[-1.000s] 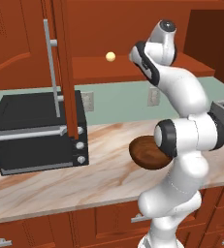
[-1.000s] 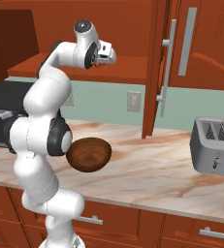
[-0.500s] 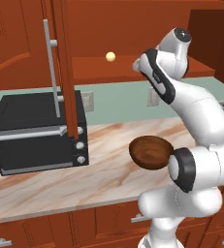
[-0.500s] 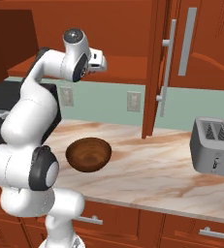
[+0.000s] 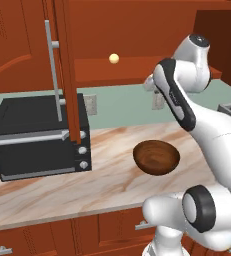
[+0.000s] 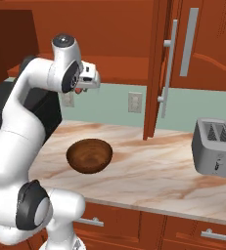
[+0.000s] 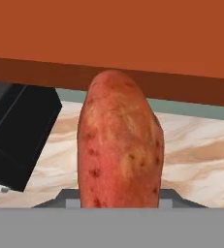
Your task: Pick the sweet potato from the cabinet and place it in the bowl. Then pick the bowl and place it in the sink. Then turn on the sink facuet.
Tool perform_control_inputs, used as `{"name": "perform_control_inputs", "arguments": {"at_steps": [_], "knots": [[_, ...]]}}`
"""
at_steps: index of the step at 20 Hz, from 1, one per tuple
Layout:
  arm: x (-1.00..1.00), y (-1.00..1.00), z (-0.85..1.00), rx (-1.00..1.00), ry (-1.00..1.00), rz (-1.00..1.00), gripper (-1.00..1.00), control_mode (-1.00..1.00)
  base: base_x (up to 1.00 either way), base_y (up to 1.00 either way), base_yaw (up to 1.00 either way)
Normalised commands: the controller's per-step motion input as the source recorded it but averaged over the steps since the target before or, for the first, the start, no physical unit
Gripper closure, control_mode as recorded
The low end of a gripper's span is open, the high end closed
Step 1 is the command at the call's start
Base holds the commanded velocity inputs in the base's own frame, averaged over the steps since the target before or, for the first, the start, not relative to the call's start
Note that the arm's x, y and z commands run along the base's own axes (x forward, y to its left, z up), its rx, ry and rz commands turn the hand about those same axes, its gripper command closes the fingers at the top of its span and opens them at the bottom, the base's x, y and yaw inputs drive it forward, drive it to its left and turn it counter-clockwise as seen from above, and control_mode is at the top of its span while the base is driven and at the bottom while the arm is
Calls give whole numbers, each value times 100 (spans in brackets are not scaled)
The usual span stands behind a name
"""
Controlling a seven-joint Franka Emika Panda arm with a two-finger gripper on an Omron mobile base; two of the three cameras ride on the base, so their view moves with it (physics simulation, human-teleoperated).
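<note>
The reddish sweet potato (image 7: 120, 145) stands upright between my fingers, and my gripper (image 7: 119, 197) is shut on its lower end. In the base views the gripper (image 6: 87, 80) (image 5: 149, 82) hangs just in front of the cabinet shelf (image 5: 122, 67), above and behind the bowl. The dark brown wooden bowl (image 5: 156, 156) (image 6: 89, 155) rests empty on the marble counter. The cabinet door (image 5: 67, 75) (image 6: 156, 73) with its silver bar handle stands open. The sink and the sink facuet are out of view.
A small pale yellow ball (image 5: 114, 58) lies on the cabinet shelf. A black countertop oven (image 5: 37, 137) (image 6: 2, 105) sits on the counter's left part. A silver toaster (image 6: 214, 146) stands at the right. Bare marble counter (image 6: 148, 171) lies between bowl and toaster.
The gripper has drawn back out of the cabinet and come lower with the sweet potato in it, while the arm's elbow has swung aside. The bowl has not moved.
</note>
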Motion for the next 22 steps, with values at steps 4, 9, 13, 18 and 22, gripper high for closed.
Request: {"name": "perform_control_inputs", "arguments": {"at_steps": [4, 9, 13, 18, 22], "knots": [[-100, 0, -81, -4, 37, 0, 100, -100, 0, 0, 0], [-58, 0, -100, -8, 24, 5, 100, -100, 0, 0, 0], [3, -3, -100, -10, 6, 8, 100, -100, 0, 0, 0], [35, -17, -92, -8, 0, 6, 100, -100, 0, 0, 0], [4, -27, -69, 0, 0, 6, 100, -100, 0, 0, 0]]}}
